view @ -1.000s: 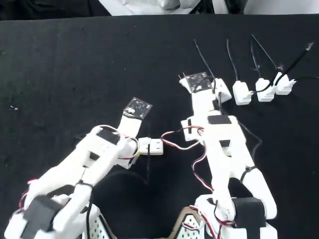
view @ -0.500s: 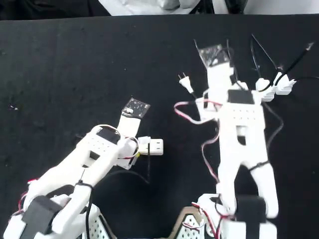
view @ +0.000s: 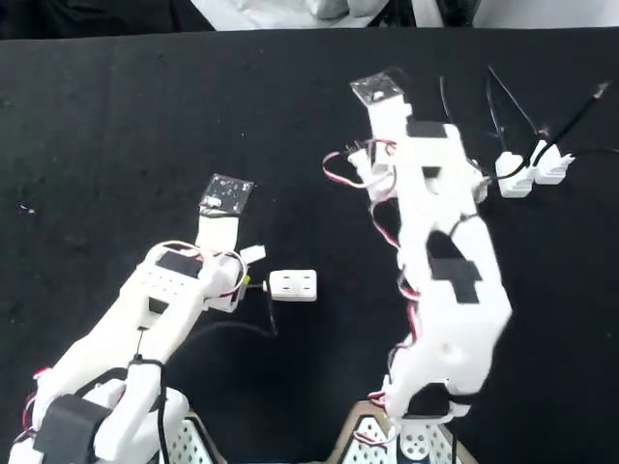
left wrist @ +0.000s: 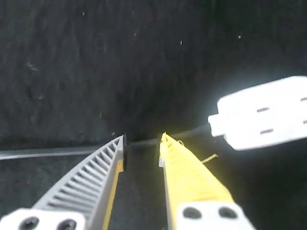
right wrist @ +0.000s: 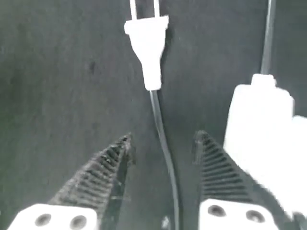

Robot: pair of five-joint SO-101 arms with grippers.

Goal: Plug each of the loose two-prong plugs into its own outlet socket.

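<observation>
1. Plug (right wrist: 147,48): white, two-prong, flat on the black table (view: 116,116), just ahead of my right gripper (right wrist: 162,138).
2. Its long axis runs in line with the gripper. The prongs point away from the gripper and the cord end points toward it.
3. Plug cord (right wrist: 165,158) runs back from the plug through the gap between the fingers.
4. Right gripper is partly open and grips nothing.
5. Block (right wrist: 261,124), white, sits just beside one right finger, on its outer side. Its own cord leaves from the far end.
6. Socket (view: 293,284): white, near mid-table, long axis across the table, slotted face up, cord end toward my left arm (view: 164,300).
7. Left gripper (left wrist: 141,143): fingers parted by a narrow gap. Socket cord (left wrist: 186,134) reaches the tips, and I can't tell if it is pinched or only crossing. The socket body is near the tips but apart from them.
8. Right arm (view: 435,242) stretches toward the far table edge, and its tip stops short of that edge.
9. Right of that arm I see an inner unit (view: 513,176) and an outer unit (view: 553,166), both white and close together. Their black cords fan toward the far edge.
10. Room: black mat lies between the socket and the right arm. A broad stretch of mat runs from my left arm to the left and far edges.
</observation>
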